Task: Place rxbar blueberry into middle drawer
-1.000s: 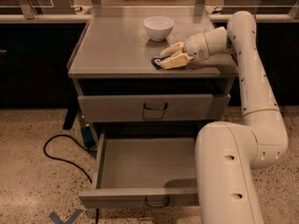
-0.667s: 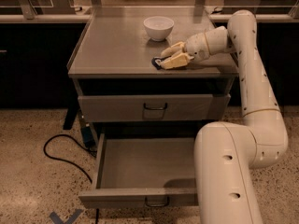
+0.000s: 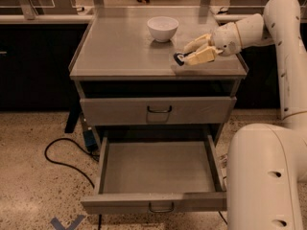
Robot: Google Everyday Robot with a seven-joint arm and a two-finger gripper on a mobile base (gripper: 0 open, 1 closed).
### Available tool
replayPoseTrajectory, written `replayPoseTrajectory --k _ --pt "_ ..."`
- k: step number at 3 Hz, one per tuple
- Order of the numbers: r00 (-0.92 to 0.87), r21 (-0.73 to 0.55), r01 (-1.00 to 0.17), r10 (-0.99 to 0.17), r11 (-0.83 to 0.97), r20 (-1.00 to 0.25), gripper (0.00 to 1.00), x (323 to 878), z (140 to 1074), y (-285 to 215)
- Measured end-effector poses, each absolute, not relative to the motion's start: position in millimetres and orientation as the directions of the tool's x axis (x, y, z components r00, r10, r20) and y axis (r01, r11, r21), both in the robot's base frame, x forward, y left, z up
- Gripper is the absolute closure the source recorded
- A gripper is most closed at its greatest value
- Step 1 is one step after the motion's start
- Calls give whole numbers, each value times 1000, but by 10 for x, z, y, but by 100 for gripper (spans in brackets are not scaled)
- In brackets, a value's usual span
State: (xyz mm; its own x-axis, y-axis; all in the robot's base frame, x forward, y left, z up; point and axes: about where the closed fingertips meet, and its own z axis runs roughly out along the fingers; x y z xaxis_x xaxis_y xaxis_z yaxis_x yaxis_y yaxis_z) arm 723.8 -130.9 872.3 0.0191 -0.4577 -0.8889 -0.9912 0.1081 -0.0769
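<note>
Rxbar blueberry (image 3: 179,59), a small flat bar in a dark blue-black wrapper, is held just above the grey metal cabinet top (image 3: 120,47), just right of the round white bowl (image 3: 162,28) and nearer the front edge. The robot's pale two-finger gripper (image 3: 188,54) sits right at the bar, reaching in from the bowl's right. It has a hold on the bar. I'd judge the bar light, a little bendy and slick in its foil, best pinched across its narrow width. Well below the bowl, the wide shallow grey middle drawer (image 3: 153,202) stands pulled out.
</note>
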Motion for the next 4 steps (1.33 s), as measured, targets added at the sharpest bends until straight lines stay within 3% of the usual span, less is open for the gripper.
replayPoseTrajectory --k 2,3,4 --pt "87 -131 -989 -468 61 -880 100 7009 8658 -1506" --pt "185 -259 -964 -564 53 -805 100 6654 8783 -1931" --pt "278 -460 -886 -730 55 -624 100 6232 9167 -2521"
